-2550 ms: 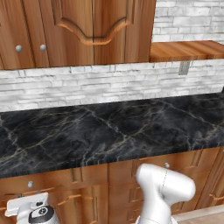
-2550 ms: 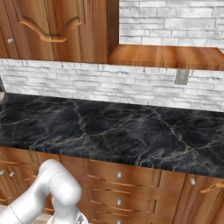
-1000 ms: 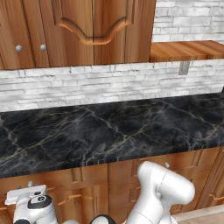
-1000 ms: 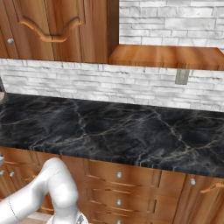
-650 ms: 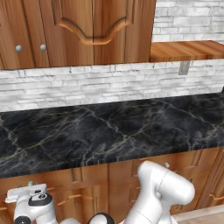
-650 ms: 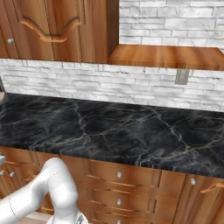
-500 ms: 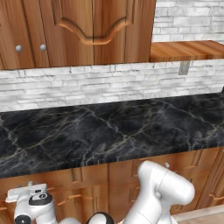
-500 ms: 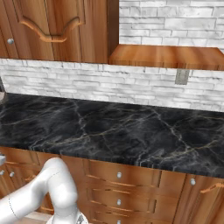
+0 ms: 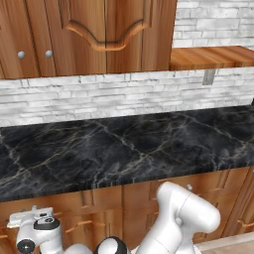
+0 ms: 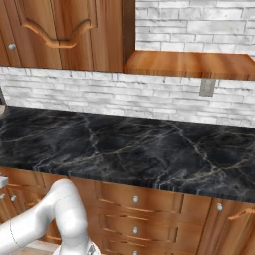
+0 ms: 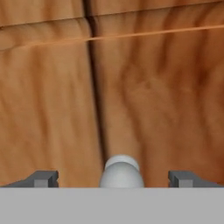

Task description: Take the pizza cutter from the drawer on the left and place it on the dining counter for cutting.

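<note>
Facing a brown wooden drawer front [image 11: 144,87] at close range in the hand view, the two-finger gripper [image 11: 113,178] is standing with its dark finger tips [image 11: 43,178] spread wide apart, gripping nothing. A small round silver knob [image 11: 121,173] is sitting between the tips, touching neither, just beside a dark vertical seam in the wood. In the base views the white arm [image 9: 178,223] is bending low in front of the narrow black marble counter [image 10: 129,149] backed by white brick [image 9: 99,96].
</note>
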You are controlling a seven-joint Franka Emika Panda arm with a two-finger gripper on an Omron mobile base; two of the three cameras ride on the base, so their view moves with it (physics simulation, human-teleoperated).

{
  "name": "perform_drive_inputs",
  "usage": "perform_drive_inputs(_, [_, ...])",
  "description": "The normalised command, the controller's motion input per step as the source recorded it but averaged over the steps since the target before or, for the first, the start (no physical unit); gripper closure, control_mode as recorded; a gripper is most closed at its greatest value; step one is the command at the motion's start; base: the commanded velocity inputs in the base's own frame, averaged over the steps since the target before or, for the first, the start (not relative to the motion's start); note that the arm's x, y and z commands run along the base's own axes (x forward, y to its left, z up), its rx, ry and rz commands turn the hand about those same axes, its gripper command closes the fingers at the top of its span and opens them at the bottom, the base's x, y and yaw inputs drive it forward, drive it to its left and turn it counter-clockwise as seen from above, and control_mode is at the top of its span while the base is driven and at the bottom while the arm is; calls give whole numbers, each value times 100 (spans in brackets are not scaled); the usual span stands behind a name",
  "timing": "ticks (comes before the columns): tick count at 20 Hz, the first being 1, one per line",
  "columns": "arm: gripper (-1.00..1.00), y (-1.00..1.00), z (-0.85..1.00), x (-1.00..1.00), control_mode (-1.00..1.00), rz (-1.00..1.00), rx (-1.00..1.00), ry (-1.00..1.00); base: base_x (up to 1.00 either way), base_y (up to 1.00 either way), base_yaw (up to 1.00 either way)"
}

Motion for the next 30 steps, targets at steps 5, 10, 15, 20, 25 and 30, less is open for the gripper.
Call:
perform_drive_inputs(5, [100,0,-13,2,-100,0,0,-3,0,0,0])
perform_drive_inputs(10, [100,0,0,0,-100,0,0,0,0,0,0])
perform_drive_inputs(15, [100,0,0,-19,-100,0,0,0,0,0,0])
perform_drive_inputs(20, [100,0,0,-77,-100,0,0,-5,0,0,0])
perform_drive_inputs(25, [100,0,0,-83,-100,0,0,-6,0,0,0])
perform_drive_inputs(30, [100,0,-2,-84,-100,0,0,-7,0,0,0])
